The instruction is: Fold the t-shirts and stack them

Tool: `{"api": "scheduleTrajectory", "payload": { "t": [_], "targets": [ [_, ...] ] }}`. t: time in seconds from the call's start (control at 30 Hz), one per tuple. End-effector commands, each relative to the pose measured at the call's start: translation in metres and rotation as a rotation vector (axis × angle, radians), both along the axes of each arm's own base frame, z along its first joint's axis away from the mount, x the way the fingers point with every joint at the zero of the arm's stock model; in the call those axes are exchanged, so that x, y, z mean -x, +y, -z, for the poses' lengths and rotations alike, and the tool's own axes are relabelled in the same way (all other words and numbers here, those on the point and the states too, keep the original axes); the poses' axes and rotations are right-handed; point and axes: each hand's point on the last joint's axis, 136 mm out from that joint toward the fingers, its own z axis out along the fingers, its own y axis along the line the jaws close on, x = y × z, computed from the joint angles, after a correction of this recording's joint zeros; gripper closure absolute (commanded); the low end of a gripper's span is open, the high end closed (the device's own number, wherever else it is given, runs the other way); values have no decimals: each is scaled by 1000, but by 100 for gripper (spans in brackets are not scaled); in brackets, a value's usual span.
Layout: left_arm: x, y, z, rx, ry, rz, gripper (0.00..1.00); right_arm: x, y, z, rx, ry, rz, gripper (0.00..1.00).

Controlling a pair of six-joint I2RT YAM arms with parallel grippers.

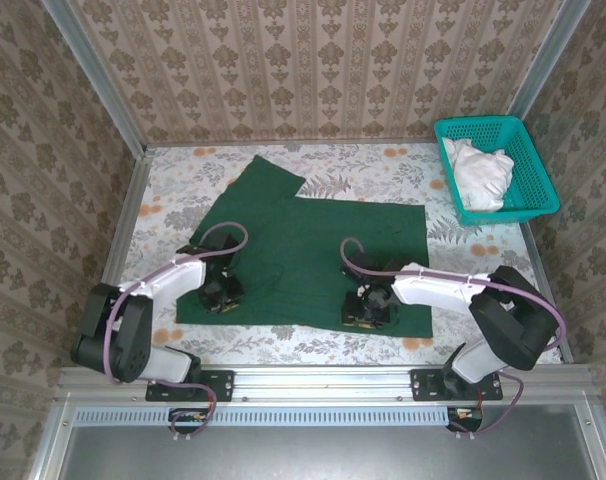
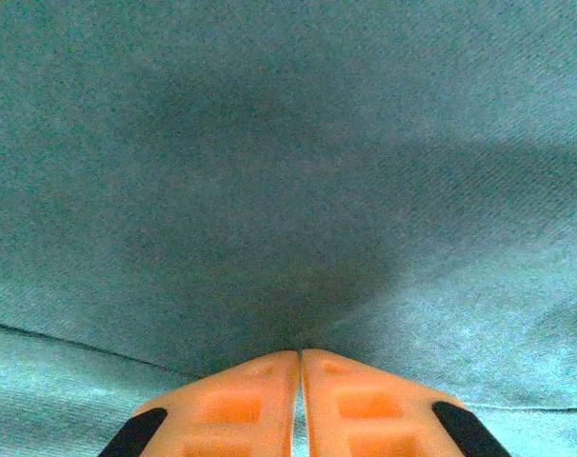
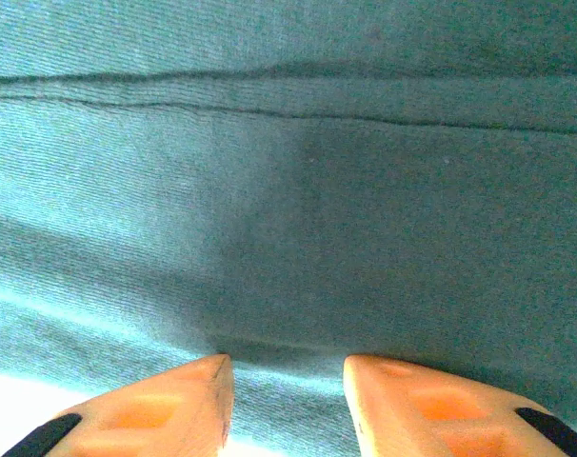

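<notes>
The dark green t-shirt (image 1: 313, 250) is lying spread flat on the floral table (image 1: 173, 190). It is sitting to the left of the teal basket (image 1: 510, 215) and a little nearer the arms, with its closest edge near the basket but not touching it. One sleeve (image 1: 275, 175) is sticking out at the far corner, on the side away from the basket. The basket is sitting in the far right corner and is holding a bundle of white cloth (image 1: 481, 172).

The left gripper (image 1: 221, 293) is pressing down on the shirt's near corner, the one farthest from the basket. In the left wrist view its orange fingers (image 2: 250, 395) are lying clenched tip against tip on the green fabric. Whether any cloth is caught between them I cannot tell.

The right gripper (image 1: 370, 308) is resting on the shirt's near edge, on the side closer to the basket but well apart from it. In the right wrist view its fingers are standing apart, released, with green fabric showing in the gap and pale table showing beside one finger. A stitched seam (image 3: 288, 109) is running across the cloth beyond them.

Both arms are reaching over the shirt's near strip and covering parts of it. A purple cable (image 1: 226, 232) is looping above each wrist.
</notes>
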Motion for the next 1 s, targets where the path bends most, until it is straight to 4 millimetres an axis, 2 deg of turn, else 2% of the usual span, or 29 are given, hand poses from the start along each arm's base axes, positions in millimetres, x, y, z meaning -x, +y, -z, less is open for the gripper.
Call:
{"api": "scheduleTrajectory", "payload": {
  "t": [0.0, 0.23, 0.3, 0.4, 0.5, 0.6, 0.67, 0.73, 0.8, 0.9, 0.97],
  "targets": [
    [55, 29, 10, -108, 172, -57, 87, 45, -24, 24, 98, 148, -8, 59],
    [53, 30, -9, -111, 147, -69, 86, 51, -28, 14, 99, 140, -42, 57],
    [48, 28, -19, -106, 129, -68, 84, 47, -24, 6, 86, 124, -56, 55],
    [27, 24, -44, -101, 69, -53, 75, 29, -8, -19, 34, 65, -73, 49],
    [-11, 16, -81, -98, -12, -21, 68, -1, 7, -52, -38, -40, -68, 44],
    [-62, 4, -123, -94, -125, 17, 62, -44, 7, -90, -116, -187, -8, 39],
    [-97, -5, -147, -90, -200, 43, 57, -72, -6, -107, -149, -275, 64, 38],
    [-133, -11, -169, -84, -263, 52, 53, -97, -27, -124, -160, -362, 152, 36],
    [-163, -16, -183, -66, -307, 45, 51, -113, -47, -136, -144, -436, 224, 35],
    [-210, -26, -205, -10, -399, 28, 46, -125, -65, -151, -110, -528, 242, 33],
    [-237, -30, -212, 36, -441, 12, 44, -127, -76, -151, -77, -550, 236, 32]
  ]
}}
